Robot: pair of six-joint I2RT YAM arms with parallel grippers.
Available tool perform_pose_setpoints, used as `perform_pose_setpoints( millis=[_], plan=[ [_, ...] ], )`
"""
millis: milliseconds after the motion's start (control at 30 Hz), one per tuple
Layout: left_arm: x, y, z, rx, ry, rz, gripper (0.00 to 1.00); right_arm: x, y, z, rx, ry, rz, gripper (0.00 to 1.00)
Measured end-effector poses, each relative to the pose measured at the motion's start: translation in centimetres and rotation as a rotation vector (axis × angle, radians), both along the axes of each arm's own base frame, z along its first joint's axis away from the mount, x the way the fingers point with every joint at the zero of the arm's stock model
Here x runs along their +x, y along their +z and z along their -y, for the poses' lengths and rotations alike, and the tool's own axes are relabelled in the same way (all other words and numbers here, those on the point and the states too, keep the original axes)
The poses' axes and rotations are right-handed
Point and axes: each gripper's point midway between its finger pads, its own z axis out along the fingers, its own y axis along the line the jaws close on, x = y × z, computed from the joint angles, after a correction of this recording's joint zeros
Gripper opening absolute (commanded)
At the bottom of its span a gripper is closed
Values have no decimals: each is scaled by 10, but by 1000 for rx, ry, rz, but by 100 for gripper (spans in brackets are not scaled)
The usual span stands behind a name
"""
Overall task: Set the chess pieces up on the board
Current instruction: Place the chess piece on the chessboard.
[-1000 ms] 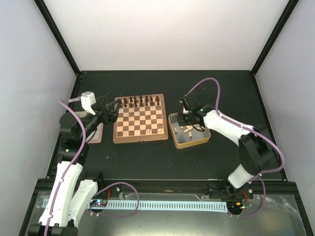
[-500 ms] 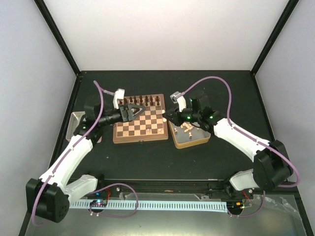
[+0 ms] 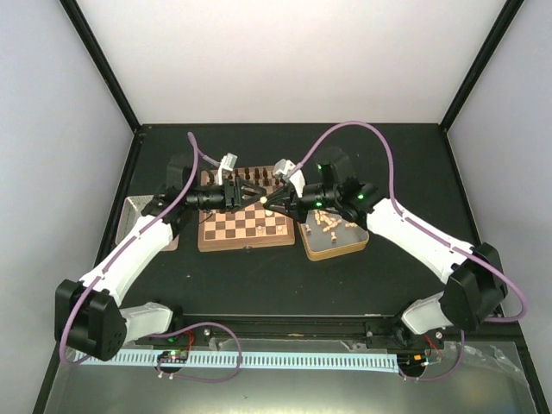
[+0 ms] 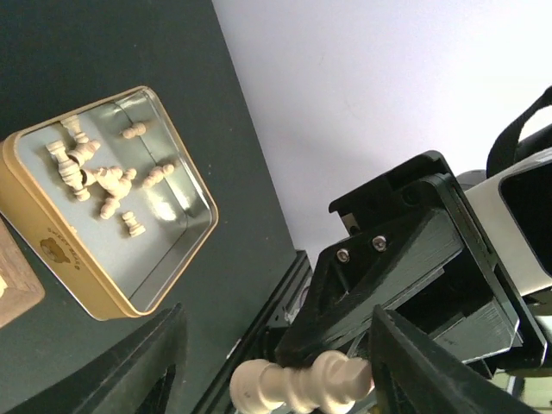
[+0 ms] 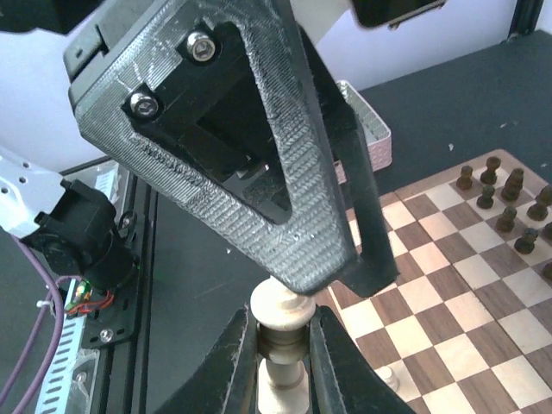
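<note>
Right gripper [image 5: 282,379] is clenched on a pale tan chessman [image 5: 280,312] with the chessboard [image 5: 448,285] below it, pushing the piece's free end between the parted, not-yet-touching jaws of the left gripper [image 4: 289,375], apparently for a handover.

I counted one board [image 3: 244,226], one gold tin [image 4: 39,233] and two arms: the left arm [image 3: 129,254] and the right arm [image 3: 414,237]. Roughly eight pale chessmen [image 4: 112,179] lay in the tin. Two pale pieces [image 5: 392,379] stood on the board and one pale chessman [image 4: 293,385] hung aloft. The dark chessmen [image 5: 509,216] were too small to total.
</note>
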Motion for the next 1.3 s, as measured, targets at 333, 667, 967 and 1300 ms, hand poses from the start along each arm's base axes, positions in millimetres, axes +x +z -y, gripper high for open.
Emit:
perform_pose_setpoints(
  millis=[333,667,967,1300],
  plan=[
    [-11,-16,5,48,-60,-33,34,0,-18,-7,-91,17,-30,12],
    [-13,-25,6,84,-77,-21,2,-1,-32,-8,-149,16,-57,18],
    [-7,-36,1,159,-25,-17,2,5,-32,-9,-156,-37,-70,47],
    [22,-55,-62,474,363,83,2,2,-7,24,-84,-239,-77,67]
  ],
)
